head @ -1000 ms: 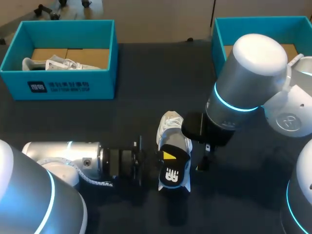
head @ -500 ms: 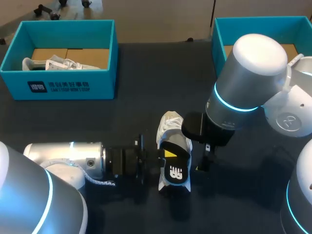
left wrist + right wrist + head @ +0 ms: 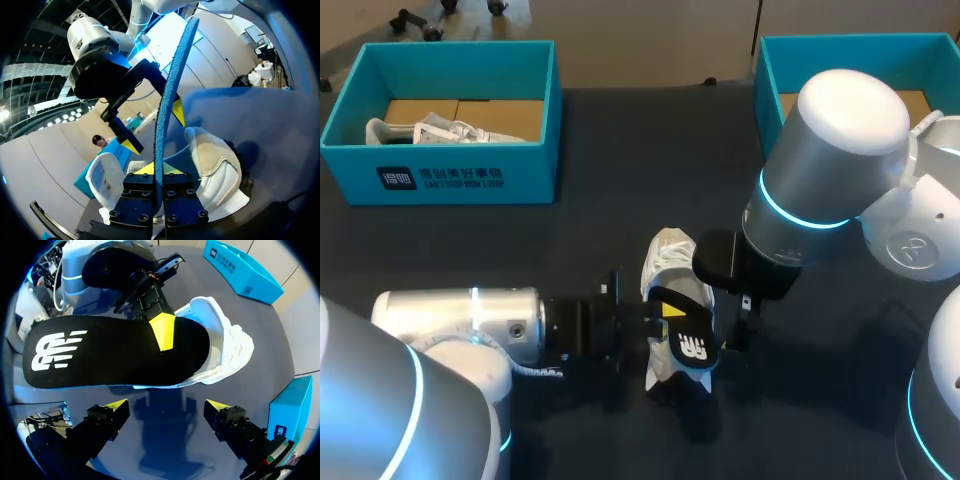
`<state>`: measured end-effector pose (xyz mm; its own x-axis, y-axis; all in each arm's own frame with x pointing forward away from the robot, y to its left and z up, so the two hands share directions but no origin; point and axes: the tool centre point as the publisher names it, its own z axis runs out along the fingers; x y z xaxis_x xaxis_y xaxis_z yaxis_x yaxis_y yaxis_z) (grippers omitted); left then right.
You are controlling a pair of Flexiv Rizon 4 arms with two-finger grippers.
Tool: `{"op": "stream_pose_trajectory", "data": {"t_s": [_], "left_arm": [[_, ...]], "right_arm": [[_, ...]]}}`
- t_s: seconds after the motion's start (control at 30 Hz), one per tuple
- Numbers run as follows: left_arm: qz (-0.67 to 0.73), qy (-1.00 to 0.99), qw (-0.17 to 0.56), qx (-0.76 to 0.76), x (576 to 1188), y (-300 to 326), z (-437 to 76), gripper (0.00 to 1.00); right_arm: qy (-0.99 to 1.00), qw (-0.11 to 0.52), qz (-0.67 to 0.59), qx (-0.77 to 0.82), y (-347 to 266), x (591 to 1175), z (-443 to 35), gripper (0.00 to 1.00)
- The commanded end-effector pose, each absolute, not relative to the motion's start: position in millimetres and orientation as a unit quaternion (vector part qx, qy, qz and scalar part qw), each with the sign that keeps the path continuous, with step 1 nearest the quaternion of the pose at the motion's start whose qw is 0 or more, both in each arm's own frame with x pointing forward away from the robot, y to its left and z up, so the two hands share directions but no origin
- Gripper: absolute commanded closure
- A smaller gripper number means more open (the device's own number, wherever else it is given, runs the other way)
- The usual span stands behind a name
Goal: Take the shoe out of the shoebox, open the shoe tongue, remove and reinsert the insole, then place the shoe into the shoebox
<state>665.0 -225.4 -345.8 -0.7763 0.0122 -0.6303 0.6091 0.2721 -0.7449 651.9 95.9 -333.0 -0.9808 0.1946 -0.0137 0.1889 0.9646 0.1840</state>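
A dark surface point(image 3: 470, 250) carries a teal box point(image 3: 532, 170) at its far left; inside lie a white shoe point(image 3: 425, 131) and brown cardboard point(image 3: 490, 112) lining the bottom

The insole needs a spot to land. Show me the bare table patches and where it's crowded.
Bare table lies between the left shoebox and right shoebox, behind the shoe, and in front of the left shoebox. Crowded around the shoe, where the left gripper holds the insole and the open right gripper sits.
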Motion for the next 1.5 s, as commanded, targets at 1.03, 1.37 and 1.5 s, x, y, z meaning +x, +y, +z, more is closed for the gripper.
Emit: {"op": "stream_pose_trajectory", "data": {"t_s": [1.03, 1.37, 1.5], "left_arm": [[-0.543, 0.775, 0.236, 0.22, 663.2, -221.7, -347.9, 0.69], [-0.56, 0.759, 0.239, 0.233, 650.6, -220.5, -338.7, 0.64], [-0.563, 0.753, 0.242, 0.239, 645.8, -220.7, -334.8, 0.65]], "right_arm": [[0.991, 0.017, 0.091, 0.097, 96.3, 651.1, -334.1, 0.0], [0.991, 0.017, 0.091, 0.097, 96.3, 651.1, -334.1, 0.0], [0.991, 0.017, 0.091, 0.097, 96.3, 651.1, -334.1, 0.0]]}}
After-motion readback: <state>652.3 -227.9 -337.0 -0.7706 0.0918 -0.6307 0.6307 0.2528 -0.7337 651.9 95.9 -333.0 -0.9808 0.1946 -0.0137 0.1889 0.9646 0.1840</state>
